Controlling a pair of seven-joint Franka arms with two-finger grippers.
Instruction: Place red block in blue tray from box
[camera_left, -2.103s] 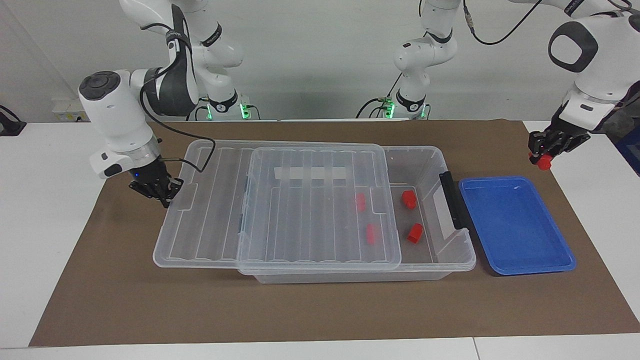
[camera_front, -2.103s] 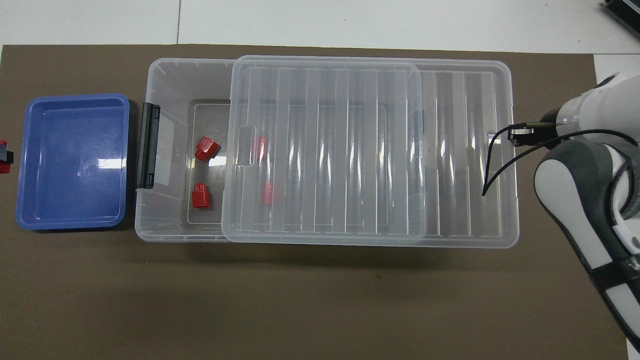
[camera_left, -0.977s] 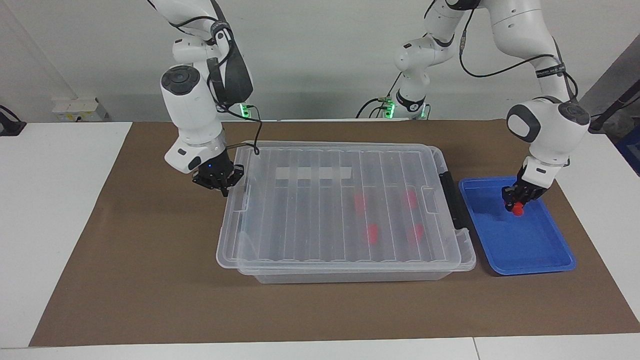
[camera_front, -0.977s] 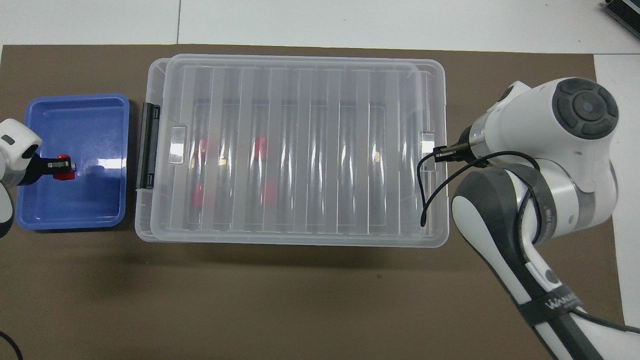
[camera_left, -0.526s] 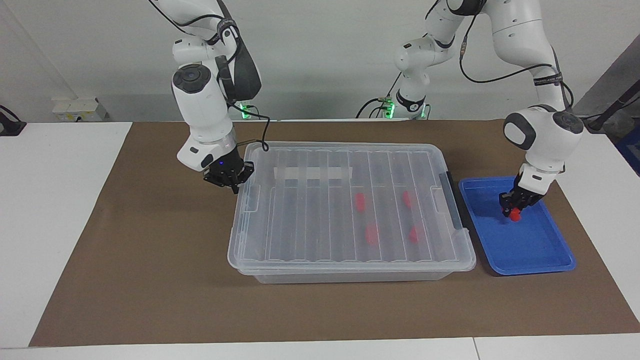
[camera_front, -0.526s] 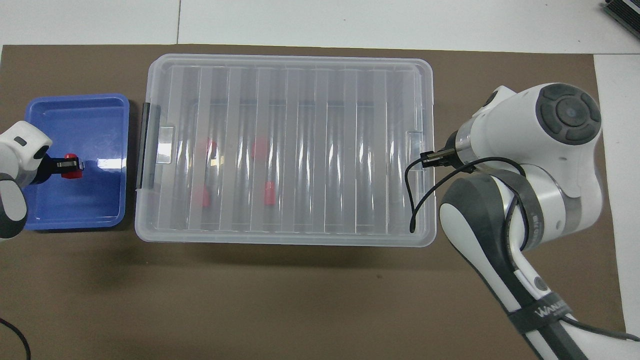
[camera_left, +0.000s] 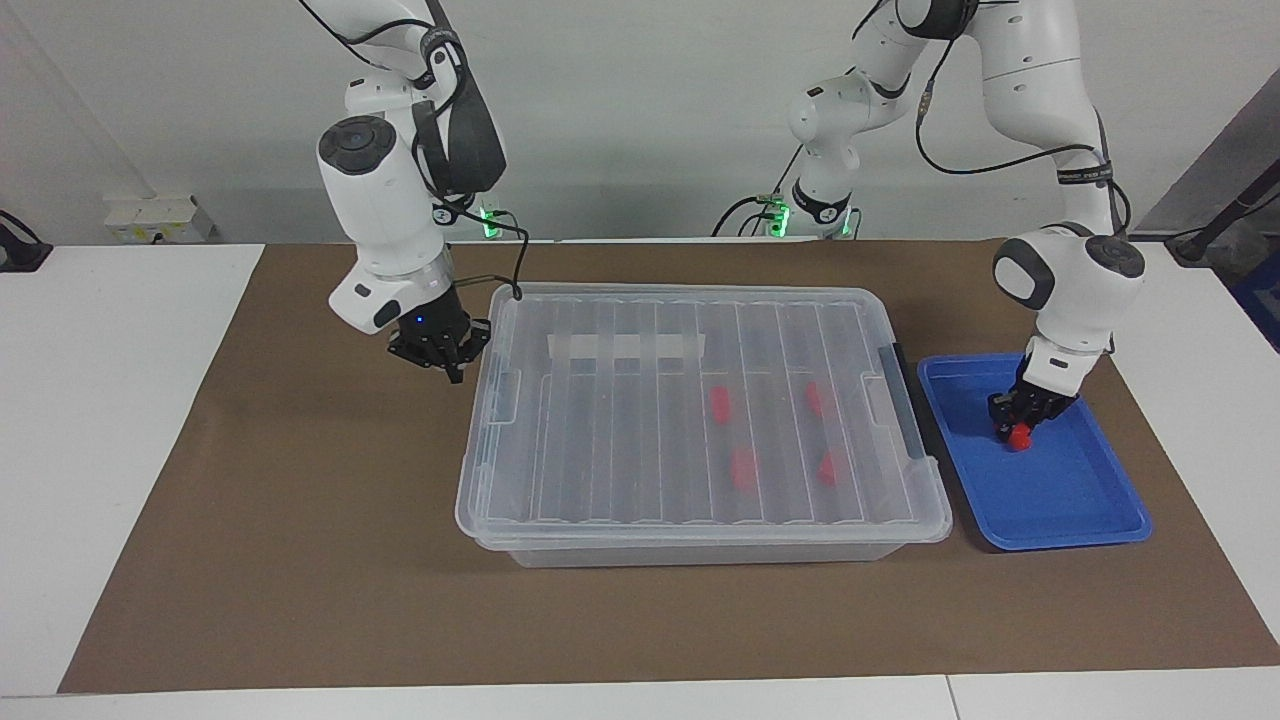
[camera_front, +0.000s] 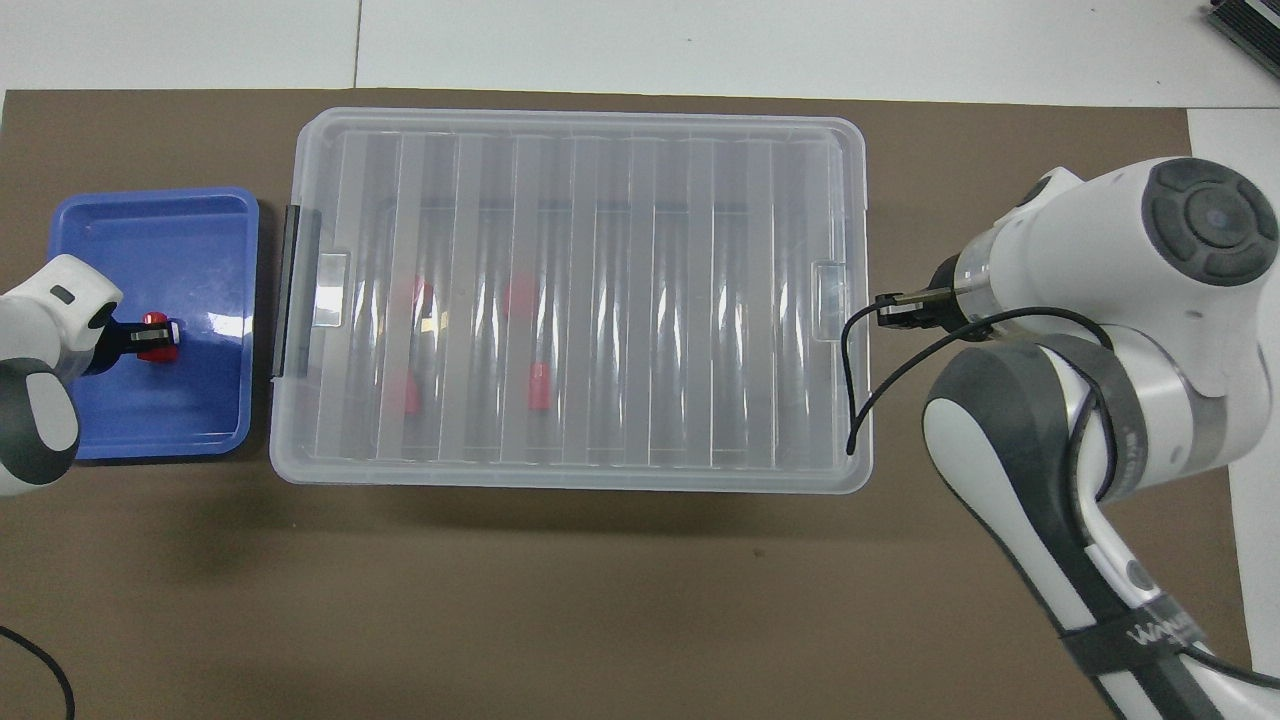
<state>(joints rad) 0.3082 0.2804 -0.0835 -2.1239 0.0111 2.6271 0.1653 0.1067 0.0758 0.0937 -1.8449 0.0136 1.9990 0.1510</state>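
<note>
The red block (camera_left: 1019, 436) (camera_front: 157, 327) is held between the fingers of the left tool (camera_left: 1013, 424) (camera_front: 150, 334), low inside the blue tray (camera_left: 1090, 520) (camera_front: 215, 400); whether the block already touches the tray floor cannot be told. The tray is set on the brown mat (camera_left: 300, 560) (camera_front: 500, 600) that covers the desk (camera_left: 100, 420) (camera_front: 700, 40), just beside the box (camera_left: 700, 545) (camera_front: 300, 470) at the left arm's end. The box is covered squarely by its ribbed clear lid (camera_left: 620, 420) (camera_front: 620, 300), and four more red pieces (camera_left: 742, 468) (camera_front: 538, 387) are seen through it — two pairs, toward the tray end. The black clip handle (camera_left: 905, 400) (camera_front: 285, 290) faces the tray. The right tool (camera_left: 452, 368) (camera_front: 885, 308) is placed just beside the lid's edge at the right arm's end of the box — the width of its fingers cannot be told.
</note>
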